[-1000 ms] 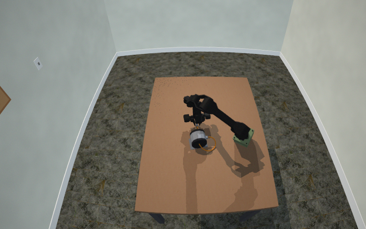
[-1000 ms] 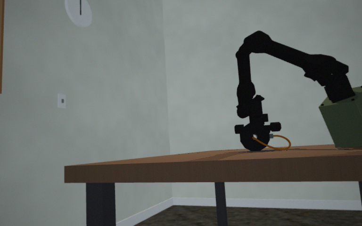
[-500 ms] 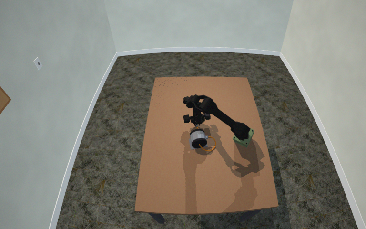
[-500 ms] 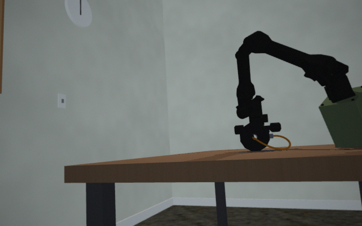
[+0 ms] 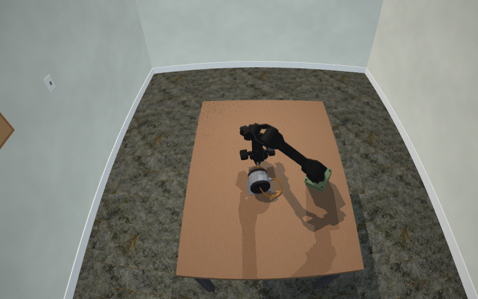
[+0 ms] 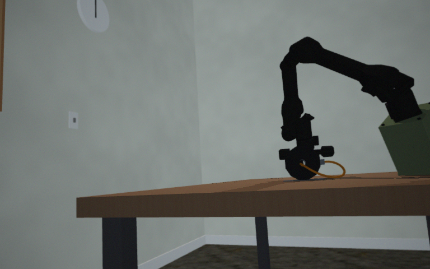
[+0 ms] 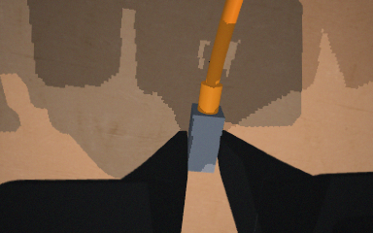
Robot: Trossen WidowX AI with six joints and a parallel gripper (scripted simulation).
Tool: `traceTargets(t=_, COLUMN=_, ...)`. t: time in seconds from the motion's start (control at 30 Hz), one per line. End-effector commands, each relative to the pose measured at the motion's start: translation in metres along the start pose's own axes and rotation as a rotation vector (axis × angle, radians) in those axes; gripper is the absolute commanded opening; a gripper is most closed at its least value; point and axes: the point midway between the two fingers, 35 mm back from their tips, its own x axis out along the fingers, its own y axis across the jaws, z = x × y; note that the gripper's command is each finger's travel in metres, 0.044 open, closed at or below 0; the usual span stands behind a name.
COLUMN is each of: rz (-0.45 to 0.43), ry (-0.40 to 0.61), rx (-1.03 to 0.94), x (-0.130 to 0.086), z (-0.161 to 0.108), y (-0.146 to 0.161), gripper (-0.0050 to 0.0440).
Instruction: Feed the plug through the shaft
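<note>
The grey cylindrical motor (image 5: 257, 180) lies on its side on the brown table; in the side view it shows as a dark disc (image 6: 301, 165) with the shaft hole facing the camera. An orange cable (image 5: 272, 188) loops from the motor's side into the near end of the shaft (image 6: 303, 162). My gripper (image 7: 201, 139) is shut on the blue-grey plug (image 7: 206, 138), just past the motor's far end (image 5: 257, 163). In the wrist view the cable (image 7: 220, 49) runs from the plug away towards the motor, above the table.
The arm's green base (image 5: 318, 179) stands on the table to the right of the motor; it also shows at the right edge of the side view (image 6: 409, 142).
</note>
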Motion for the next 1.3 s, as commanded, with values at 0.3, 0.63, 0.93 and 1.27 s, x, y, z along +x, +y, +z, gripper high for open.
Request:
traceTargets(t=0.3, rz=0.002, ry=0.001, rx=0.007, x=-0.003, z=-0.022, y=0.03, gripper=0.0)
traceTargets(t=0.63, rz=0.001, ry=0.001, rx=0.007, x=-0.003, z=-0.021, y=0.028, gripper=0.0)
traceTargets(t=0.93, rz=0.0, ry=-0.002, rx=0.005, x=-0.003, z=-0.02, y=0.027, gripper=0.0024)
traceTargets(t=1.27, rz=0.0, ry=-0.001, rx=0.006, x=-0.002, z=-0.019, y=0.027, gripper=0.016)
